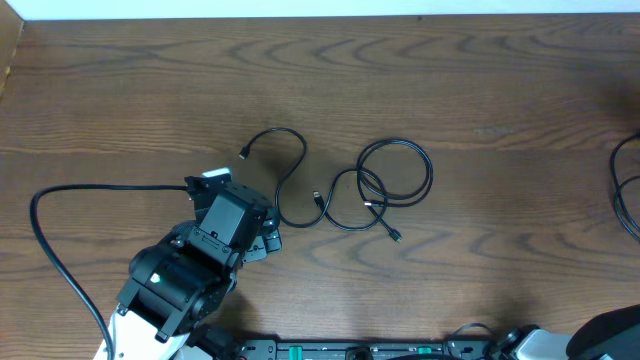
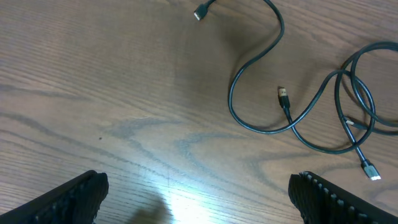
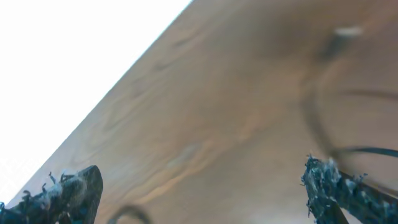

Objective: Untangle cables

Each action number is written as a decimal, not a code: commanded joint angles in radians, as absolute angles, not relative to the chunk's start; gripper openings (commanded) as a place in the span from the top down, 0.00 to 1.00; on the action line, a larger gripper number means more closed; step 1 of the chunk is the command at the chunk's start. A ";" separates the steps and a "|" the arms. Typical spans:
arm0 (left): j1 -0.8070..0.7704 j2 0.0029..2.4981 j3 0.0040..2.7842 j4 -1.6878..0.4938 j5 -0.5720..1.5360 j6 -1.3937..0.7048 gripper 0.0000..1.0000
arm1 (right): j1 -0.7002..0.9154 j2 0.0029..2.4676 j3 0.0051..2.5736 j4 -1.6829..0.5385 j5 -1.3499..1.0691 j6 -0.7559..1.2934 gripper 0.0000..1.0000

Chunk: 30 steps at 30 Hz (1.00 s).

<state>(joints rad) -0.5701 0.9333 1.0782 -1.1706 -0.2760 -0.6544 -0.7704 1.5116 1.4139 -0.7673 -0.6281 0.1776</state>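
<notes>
Barely begun: the cables (image 1: 358,178) lie crossed and looped; I hold left gripper (image 2: 199,198) and right gripper (image 3: 199,194) wide apart, gripping nothing.

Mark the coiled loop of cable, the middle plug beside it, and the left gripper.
coiled loop (image 1: 430,172), overhead view, right edge of the coil.
middle plug (image 2: 282,95), left wrist view, its metal tip.
left gripper (image 2: 198,186), left wrist view, midway between its open jaws.

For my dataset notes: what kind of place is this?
Probably a robotics lab bench: a wood-grain table, thin black cables laid loosely on it, and the left gripper, open, beside them.
</notes>
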 commanded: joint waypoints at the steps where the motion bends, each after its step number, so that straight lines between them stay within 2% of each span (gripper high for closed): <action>1: -0.564 0.934 1.104 -1.174 -0.301 -0.656 0.03 | -0.672 1.527 1.425 -0.776 -0.752 0.155 0.01; 9: -0.564 0.934 1.104 -1.174 -0.301 -0.656 0.03 | -0.369 1.618 1.416 -0.775 -0.745 0.006 0.01; 19: -0.564 0.934 1.104 -1.174 -0.301 -0.656 0.03 | -0.047 1.827 1.416 -0.773 -0.663 -0.050 0.01; 24: -0.564 0.934 1.104 -1.174 -0.301 -0.656 0.03 | 0.068 1.914 1.416 -0.720 -0.664 -0.042 0.01; 30: -0.564 0.934 1.104 -1.174 -0.301 -0.656 0.03 | 0.167 1.994 1.416 -0.604 -0.662 0.122 0.01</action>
<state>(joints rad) -0.5701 0.9333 1.0782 -1.1709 -0.2764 -0.6544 0.1379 1.9675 1.4136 -0.6262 -0.6594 0.0273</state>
